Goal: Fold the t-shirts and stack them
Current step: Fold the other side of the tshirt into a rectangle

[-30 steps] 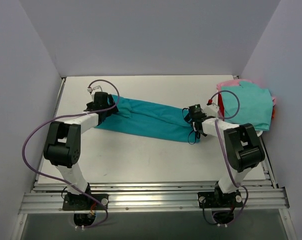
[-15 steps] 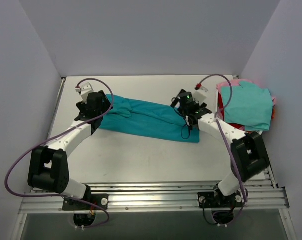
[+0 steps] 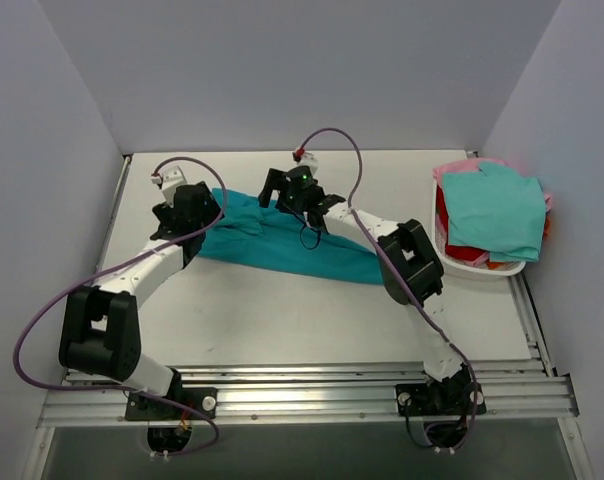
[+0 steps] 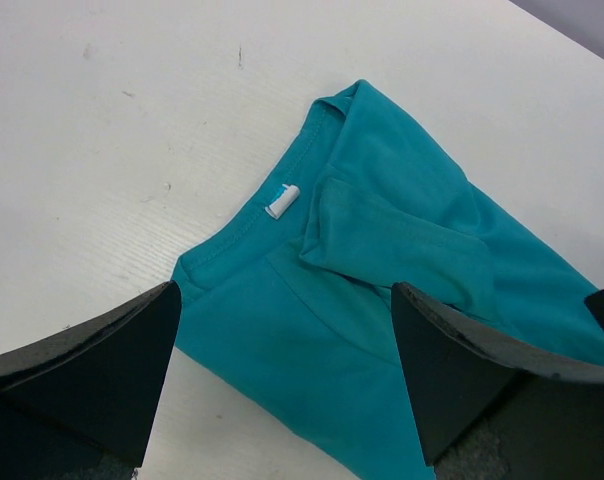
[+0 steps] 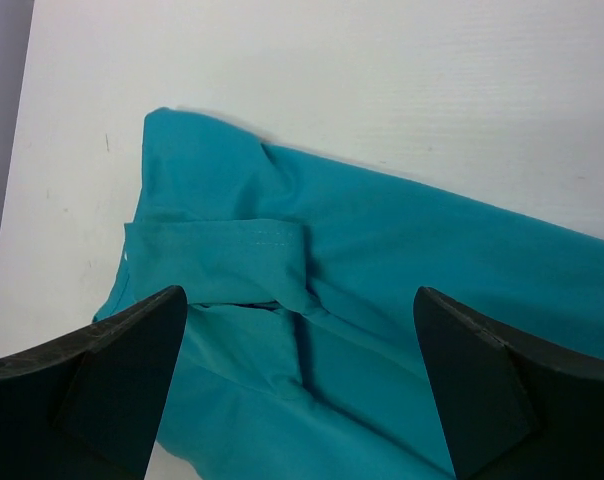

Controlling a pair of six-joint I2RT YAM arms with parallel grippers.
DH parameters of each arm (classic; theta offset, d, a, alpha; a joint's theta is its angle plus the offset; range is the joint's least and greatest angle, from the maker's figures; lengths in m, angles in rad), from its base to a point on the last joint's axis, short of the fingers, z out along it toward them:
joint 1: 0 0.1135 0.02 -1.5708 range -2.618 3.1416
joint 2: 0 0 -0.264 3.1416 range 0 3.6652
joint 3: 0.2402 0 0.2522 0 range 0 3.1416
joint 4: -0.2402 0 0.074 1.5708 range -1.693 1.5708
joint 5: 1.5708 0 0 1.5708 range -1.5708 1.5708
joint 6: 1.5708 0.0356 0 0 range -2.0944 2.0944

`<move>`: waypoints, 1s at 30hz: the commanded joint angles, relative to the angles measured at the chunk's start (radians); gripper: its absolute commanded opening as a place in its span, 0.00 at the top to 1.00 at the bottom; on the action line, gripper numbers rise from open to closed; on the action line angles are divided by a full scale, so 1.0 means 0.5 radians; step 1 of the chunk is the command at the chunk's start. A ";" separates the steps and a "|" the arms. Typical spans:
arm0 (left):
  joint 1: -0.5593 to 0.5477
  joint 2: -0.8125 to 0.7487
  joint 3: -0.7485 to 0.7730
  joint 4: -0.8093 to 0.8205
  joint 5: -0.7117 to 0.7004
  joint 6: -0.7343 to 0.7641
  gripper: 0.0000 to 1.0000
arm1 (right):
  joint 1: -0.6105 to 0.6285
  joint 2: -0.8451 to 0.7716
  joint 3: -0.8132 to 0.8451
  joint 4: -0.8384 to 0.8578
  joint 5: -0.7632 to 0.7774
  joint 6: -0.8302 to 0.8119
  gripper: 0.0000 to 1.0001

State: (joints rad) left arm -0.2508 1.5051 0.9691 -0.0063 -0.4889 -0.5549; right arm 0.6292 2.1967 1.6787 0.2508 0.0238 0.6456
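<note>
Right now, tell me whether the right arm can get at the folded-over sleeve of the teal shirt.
Probably yes. The right gripper hangs open directly over the sleeve of the teal shirt, with nothing between them; the left gripper stands at the collar end.

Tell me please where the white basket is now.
In the top view, the white basket sits at the table's right edge, to the right of the long teal t-shirt; an aqua-green t-shirt lies on top of its pile.
</note>
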 commanded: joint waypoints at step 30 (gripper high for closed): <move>0.275 0.180 -0.100 0.283 0.223 -0.013 0.10 | 0.119 0.782 0.963 0.152 -0.398 0.074 0.11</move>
State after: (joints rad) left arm -0.1223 1.5944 0.9268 0.0727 -0.3862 -0.5446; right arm 0.6884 2.6278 2.1578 0.2878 -0.1989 0.6960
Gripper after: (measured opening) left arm 0.903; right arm 0.893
